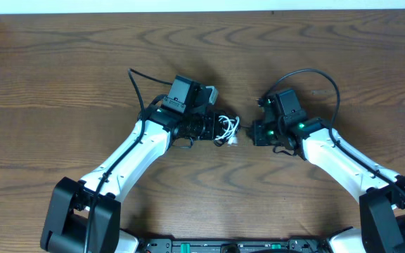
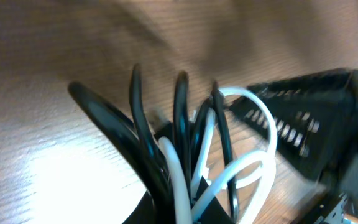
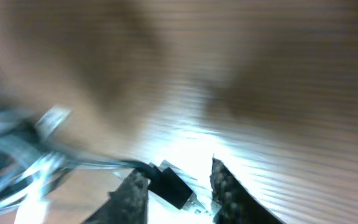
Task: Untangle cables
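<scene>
A dark brown, wood-grained counter (image 1: 69,63) fills the overhead view. Two white-and-black jointed robot arms reach in from the near edge. The left arm (image 1: 136,151) comes from the near left and the right arm (image 1: 336,154) from the near right, and both bend toward the middle. A thick black wire (image 1: 322,76) arcs over the right arm's wrist. The two hands face each other near the centre of the counter, close but not touching. The left hand (image 1: 215,129) is clenched on the cables (image 1: 226,131), a small tangle of thin black and white cords just right of its tip, between the two hands. In the left wrist view the cables (image 2: 191,155) rise as several upright black and white loops that gather at the bottom edge, with the counter behind them. A thin strand runs from the tangle toward the right hand (image 1: 253,131). In the blurred right wrist view, the right hand (image 3: 178,169) has its fingers (image 3: 224,183) apart. A small black plug (image 3: 171,185) sits between them, against one finger and clear of the other, so it is released, not pinched.
</scene>
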Available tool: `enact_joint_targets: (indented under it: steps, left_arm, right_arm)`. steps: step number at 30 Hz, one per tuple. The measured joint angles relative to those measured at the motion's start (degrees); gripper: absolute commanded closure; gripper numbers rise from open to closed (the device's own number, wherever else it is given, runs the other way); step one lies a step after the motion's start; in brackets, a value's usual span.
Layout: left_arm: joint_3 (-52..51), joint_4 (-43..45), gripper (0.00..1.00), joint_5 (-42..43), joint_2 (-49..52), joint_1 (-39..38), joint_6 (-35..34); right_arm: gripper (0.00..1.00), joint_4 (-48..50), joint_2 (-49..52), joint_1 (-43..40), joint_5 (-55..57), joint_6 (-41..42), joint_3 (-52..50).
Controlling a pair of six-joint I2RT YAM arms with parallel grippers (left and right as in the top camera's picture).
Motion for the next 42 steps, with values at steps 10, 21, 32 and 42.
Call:
enact_joint_targets:
  steps: [10,21,32,42]
  left_arm:
    - [0.0,-1.4,0.93,-3.2,-0.1,1.1,0.3]
    - [0.0,-2.7,0.93,8.0,-0.1,1.1,11.7]
    - [0.0,-2.9,0.93,13.0,-0.1,1.2,16.8]
    - [0.0,-0.4,0.93,14.6,-0.2,1.4,16.9]
  right_arm:
    - [0.39,5.0,0.3,-1.6,9.2,-0.6,-0.7]
    - [0.36,12.7,0.3,-1.5,-16.4,-14.1,-0.7]
    - [0.5,12.9,0.3,-1.5,-30.7,-19.3,-0.7]
    - [0.99,10.8,0.5,-0.8,-28.6,-21.0,-0.9]
